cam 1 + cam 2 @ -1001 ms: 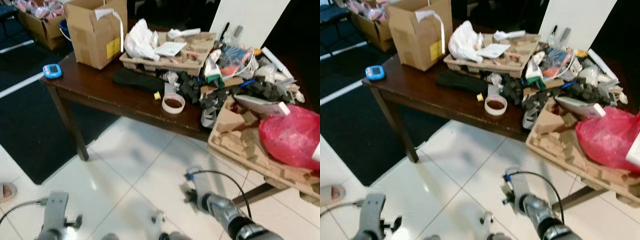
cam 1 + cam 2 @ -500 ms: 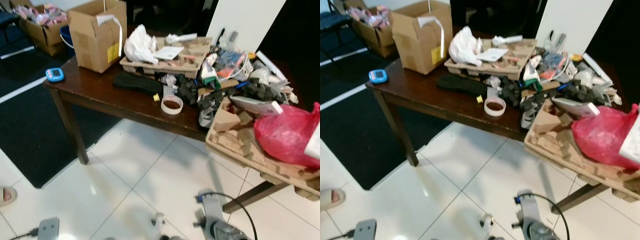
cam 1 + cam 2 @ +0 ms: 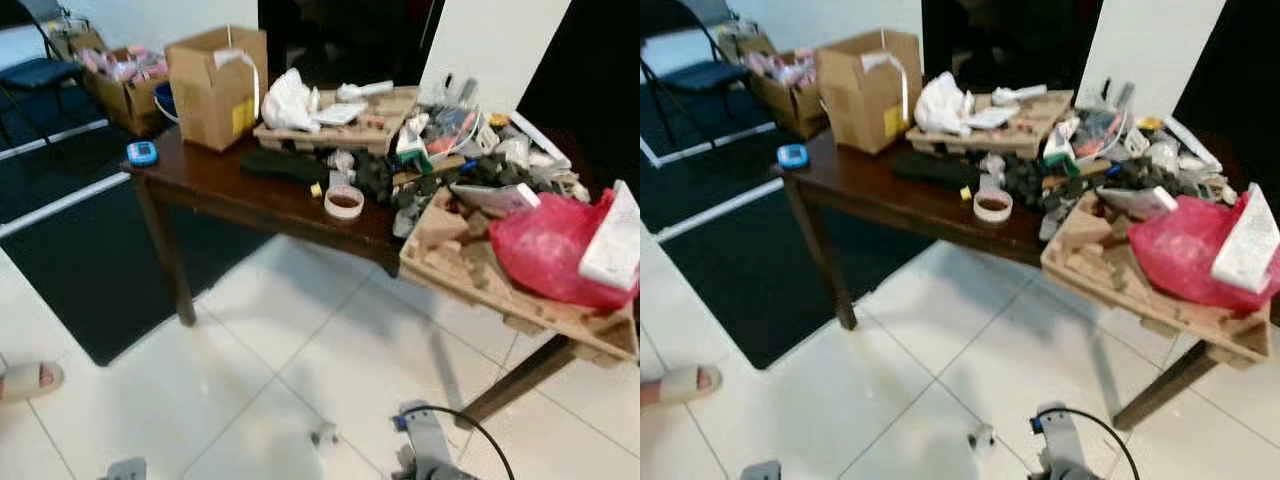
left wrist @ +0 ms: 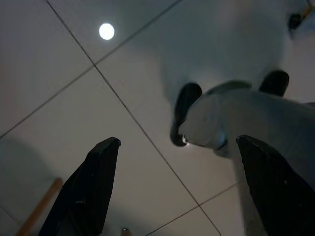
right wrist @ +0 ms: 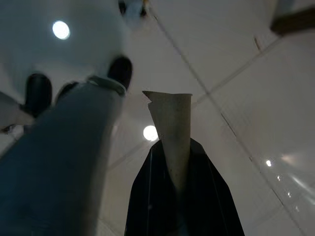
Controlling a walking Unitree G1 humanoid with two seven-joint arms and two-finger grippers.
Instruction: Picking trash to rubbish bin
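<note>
In the right wrist view my right gripper (image 5: 174,147) is shut on a pale strip of cardboard (image 5: 171,115) that sticks out past the black fingers (image 5: 147,196), over white tiles. My left gripper (image 4: 178,141) hangs open above the floor, nothing between its fingers (image 4: 93,182), with my own grey leg (image 4: 251,123) beyond. Both arms hang low; the right wrist (image 3: 425,455) with its black cable shows at the bottom of the head views. A small pale scrap (image 3: 323,434) lies on the tiles in front of me.
A dark wooden table (image 3: 215,180) stands ahead, cluttered with a cardboard box (image 3: 215,85), a white bag (image 3: 288,100), a tape roll (image 3: 343,201) and a red plastic bag (image 3: 545,245) on a cardboard tray (image 3: 470,285). A black mat (image 3: 90,260) lies left. A person's slippered foot (image 3: 30,378) is near left.
The whole picture has pulled back from the table, so the camera moved. Both arms have sunk toward the bottom edge of the head views.
</note>
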